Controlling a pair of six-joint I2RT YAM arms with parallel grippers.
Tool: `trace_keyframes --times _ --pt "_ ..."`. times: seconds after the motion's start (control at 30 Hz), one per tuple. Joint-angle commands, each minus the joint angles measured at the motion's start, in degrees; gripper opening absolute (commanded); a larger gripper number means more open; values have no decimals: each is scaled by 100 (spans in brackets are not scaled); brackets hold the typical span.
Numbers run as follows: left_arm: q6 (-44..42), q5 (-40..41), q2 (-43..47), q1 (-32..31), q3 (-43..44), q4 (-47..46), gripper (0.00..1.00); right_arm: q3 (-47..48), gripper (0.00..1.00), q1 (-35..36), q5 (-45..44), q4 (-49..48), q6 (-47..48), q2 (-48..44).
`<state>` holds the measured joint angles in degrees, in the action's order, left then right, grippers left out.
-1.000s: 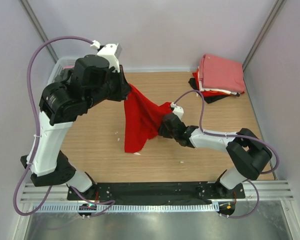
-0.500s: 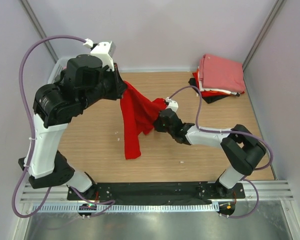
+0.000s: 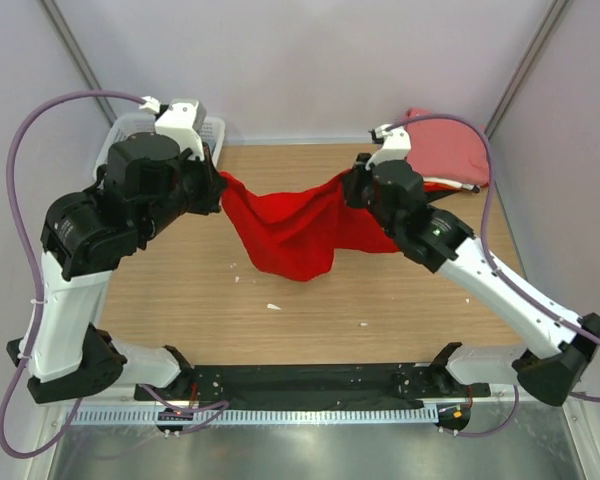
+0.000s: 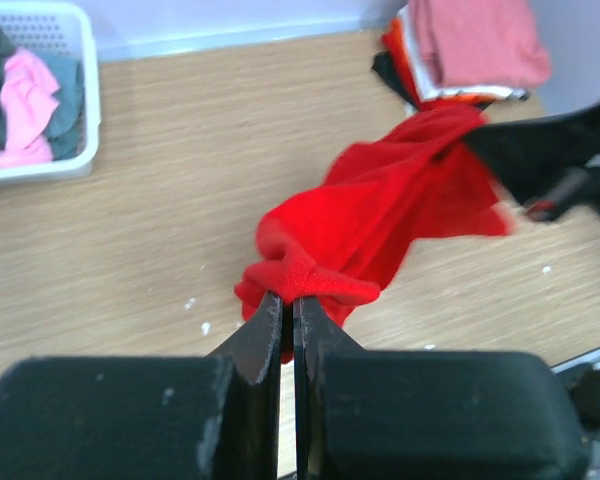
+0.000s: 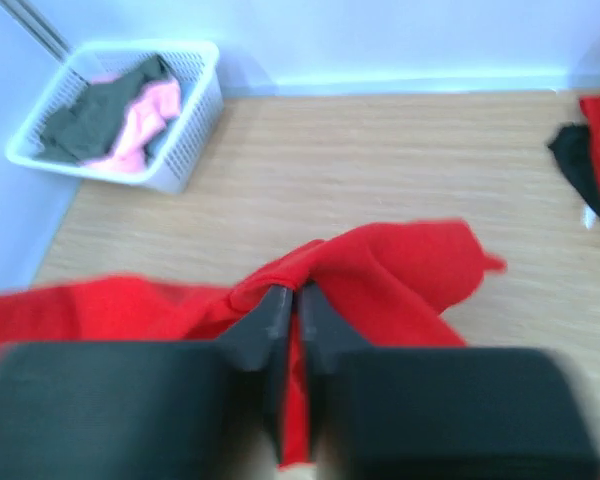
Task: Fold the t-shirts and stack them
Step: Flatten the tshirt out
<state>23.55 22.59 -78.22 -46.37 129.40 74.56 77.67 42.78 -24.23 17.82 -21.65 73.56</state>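
A bright red t-shirt [image 3: 295,228] hangs stretched between my two grippers above the middle of the wooden table [image 3: 180,300], sagging at its centre. My left gripper [image 3: 220,186] is shut on its left edge; in the left wrist view [image 4: 288,298] the cloth [image 4: 380,215] bunches at the fingertips. My right gripper [image 3: 352,185] is shut on its right edge; in the right wrist view [image 5: 294,292] the cloth [image 5: 400,270] drapes both sides. A stack of folded t-shirts [image 3: 442,148], salmon-pink on top with red and black below, lies at the back right.
A white lattice basket [image 3: 130,135] at the back left holds grey and pink cloth [image 4: 25,85]; it also shows in the right wrist view [image 5: 130,110]. Small white specks lie on the table near the front. Pale walls enclose the table on three sides.
My right gripper has lifted high, pulling the red t-shirt out wide. My left gripper has shifted a little left. The shirt now spans between them instead of hanging down.
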Motion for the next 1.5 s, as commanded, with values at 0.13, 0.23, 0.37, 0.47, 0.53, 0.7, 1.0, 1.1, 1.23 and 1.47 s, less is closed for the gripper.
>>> trace_keyframes --times 0.13,0.23,0.37,0.47,0.53,0.7,1.0,1.1,1.23,1.47 --pt "-413 492 834 110 -1900 -610 0 -1815 75 11 -617 1566 -673 -675" --pt "-369 475 1027 163 -2541 -715 0 -2194 77 11 -592 1566 -893 -939" --pt "-141 343 1291 190 -3481 -952 0 -2335 71 11 -399 1741 -1148 -1063" --pt "-18 168 1511 233 -4325 -1250 0 -2580 59 11 127 1672 -1341 -1124" --pt "18 88 1599 260 -4853 -1383 0 -2835 51 19 881 1305 -1281 -1142" --pt "0 -61 1625 453 -5557 -1761 0 -3881 44 510 2062 591 -1824 -1080" --pt "-79 -431 1651 884 -6243 -2130 0 -4823 52 846 2168 194 -2476 -1108" --pt "-70 -466 1695 937 -6322 -2157 0 -4603 59 846 1958 406 -2406 -836" --pt "-61 -483 1774 981 -6375 -2130 0 -4296 59 854 1773 660 -2335 -536" --pt "-44 -519 1924 1051 -6507 -2148 0 -3821 55 1065 1088 1495 -2291 -35"
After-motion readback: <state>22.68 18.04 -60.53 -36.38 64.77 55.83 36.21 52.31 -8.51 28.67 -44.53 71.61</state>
